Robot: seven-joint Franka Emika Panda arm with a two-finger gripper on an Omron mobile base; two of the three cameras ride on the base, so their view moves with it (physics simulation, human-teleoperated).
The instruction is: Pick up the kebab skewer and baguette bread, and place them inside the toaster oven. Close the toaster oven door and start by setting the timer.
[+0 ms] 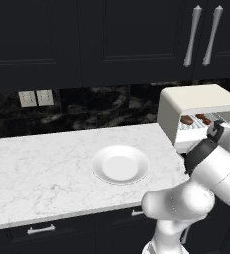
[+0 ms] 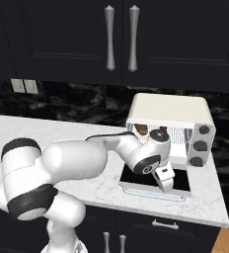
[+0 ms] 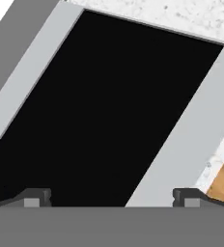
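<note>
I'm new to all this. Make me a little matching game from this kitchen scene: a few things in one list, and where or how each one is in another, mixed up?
Things:
1. round white plate
2. dark glass toaster oven door
3. robot's pincer
4. cream-beige toaster oven

States:
A. folded down flat, open
B. nothing on it, on the marble counter
C. food lying on its wire rack
D. open, above the dark glass

Pairs: 1-B, 2-A, 3-D, 4-C
</note>
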